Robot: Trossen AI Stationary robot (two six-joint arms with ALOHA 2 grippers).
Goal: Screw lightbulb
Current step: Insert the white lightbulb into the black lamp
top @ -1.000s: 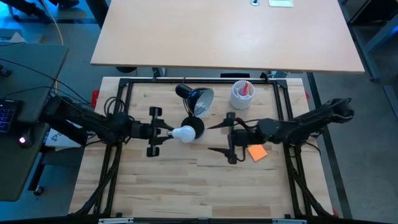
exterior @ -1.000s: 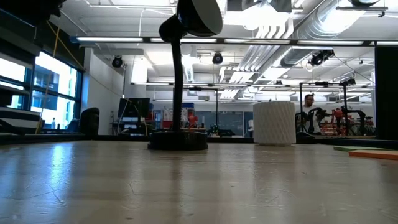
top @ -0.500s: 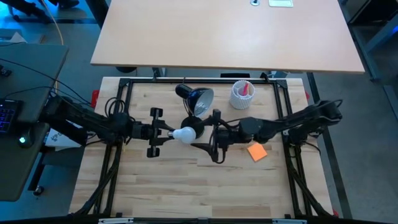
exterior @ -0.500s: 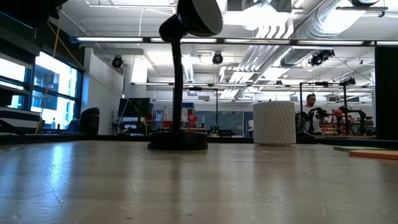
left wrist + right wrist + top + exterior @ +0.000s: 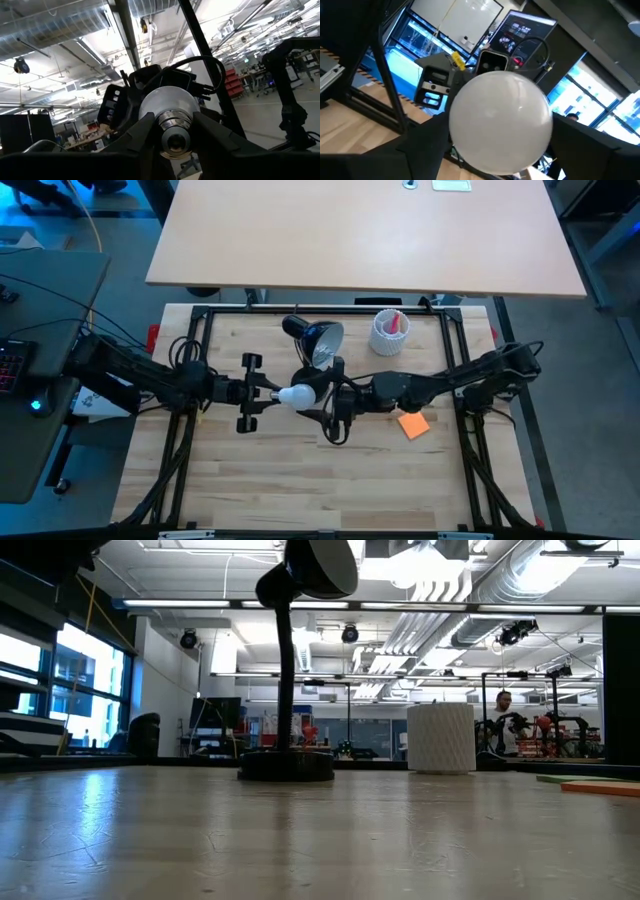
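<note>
The small white lightbulb (image 5: 296, 395) is held in the air over the middle of the table, in front of the black desk lamp's round base (image 5: 314, 383). My left gripper (image 5: 272, 393) is shut on its silvery screw base. My right gripper (image 5: 320, 402) is open just to the bulb's right. In the right wrist view its two fingers stand on either side of the white globe (image 5: 501, 122). The lamp's head (image 5: 322, 340) sits behind, its open shade turned up toward the camera. The bulb is out of the low view, which shows the lamp (image 5: 287, 762). My left gripper pinches the bulb's screw base (image 5: 172, 120) between its two fingers (image 5: 142, 135). The fingers come level from the table's left. The bulb is lifted clear of the table and lies level, its globe toward the right. My right gripper's fingers flank the globe; I cannot tell whether they touch it.
A white ribbed cup (image 5: 388, 330) with a red item stands at the back right, also in the low view (image 5: 440, 737). An orange pad (image 5: 412, 424) lies under my right arm. Bare wood lies toward the near edge (image 5: 320, 490).
My right gripper has gone toward the table's left, toward the bulb, staying open. Its fingers now stand around the globe. My left gripper and the bulb have kept still.
</note>
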